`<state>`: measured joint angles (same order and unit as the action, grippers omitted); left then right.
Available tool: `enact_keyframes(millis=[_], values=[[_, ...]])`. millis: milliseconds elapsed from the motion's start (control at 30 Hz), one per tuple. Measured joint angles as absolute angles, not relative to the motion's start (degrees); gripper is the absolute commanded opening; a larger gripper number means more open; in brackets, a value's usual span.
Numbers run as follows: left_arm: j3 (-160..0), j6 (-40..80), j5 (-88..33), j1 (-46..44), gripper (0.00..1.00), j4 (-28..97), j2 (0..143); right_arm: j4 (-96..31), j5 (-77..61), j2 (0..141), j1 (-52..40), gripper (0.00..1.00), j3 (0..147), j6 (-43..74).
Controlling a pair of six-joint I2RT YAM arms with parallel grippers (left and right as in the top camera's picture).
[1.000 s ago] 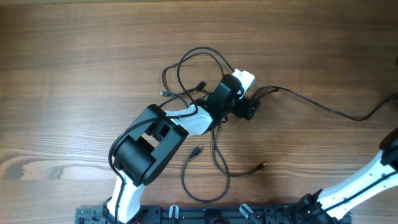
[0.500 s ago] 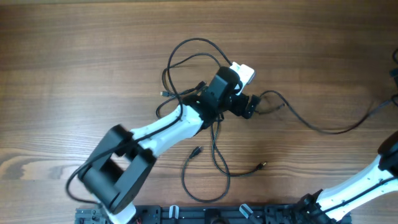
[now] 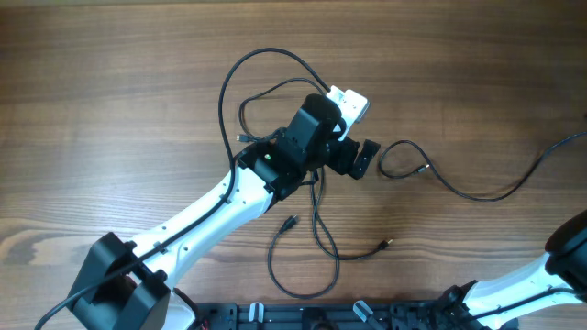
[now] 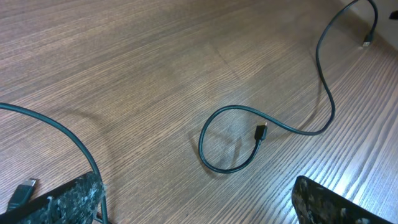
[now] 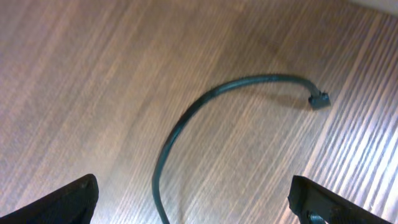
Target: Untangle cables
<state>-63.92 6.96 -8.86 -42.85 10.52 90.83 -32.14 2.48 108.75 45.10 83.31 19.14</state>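
The cables are thin black cords on the wooden table. A tangle of loops [image 3: 266, 92] lies under and behind my left gripper [image 3: 360, 145]. One separate cable [image 3: 459, 188] curls into a small loop [image 4: 230, 140] with its plug [image 4: 261, 132] ahead of the left gripper [image 4: 199, 211], then runs off to the right. Another cord [image 3: 312, 261] lies near the front edge. The left jaws are wide open and empty, with a cord [image 4: 78, 146] beside the left finger. My right gripper [image 5: 199, 208] hangs open over a cable [image 5: 186, 118] with a small plug [image 5: 318, 99].
The left arm [image 3: 202, 220] stretches from the front left to the table's middle. Part of the right arm [image 3: 541, 270] shows at the front right corner; its gripper is outside the overhead view. A black rail [image 3: 303, 316] runs along the front edge.
The left arm's elbow has swung left and the gripper has shifted slightly up and left. The left arm's own cable has bowed out to the left. The right-hand cable's end has curled into a small loop.
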Motion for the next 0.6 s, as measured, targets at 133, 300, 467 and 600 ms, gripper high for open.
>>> enact_keyframes(millis=[133, 300, 467, 600], values=[[-63.92, 6.96, -8.86, -42.63, 1.00, 11.51, 89.84, -33.93, -0.73, 108.75, 45.10, 1.00, 83.31, 19.11], [-63.96, 9.37, -6.39, -38.57, 1.00, 17.67, 84.12, -33.67, -10.48, 106.54, 42.78, 1.00, 83.31, 16.10], [-63.99, 13.80, -4.56, -29.85, 1.00, 23.31, 81.71, -33.34, -14.28, 100.09, 34.74, 1.00, 83.31, 12.10], [-63.99, 14.94, -2.74, -22.96, 1.00, 29.12, 80.82, -33.82, -20.62, 97.47, 26.61, 1.00, 83.31, 7.92]])
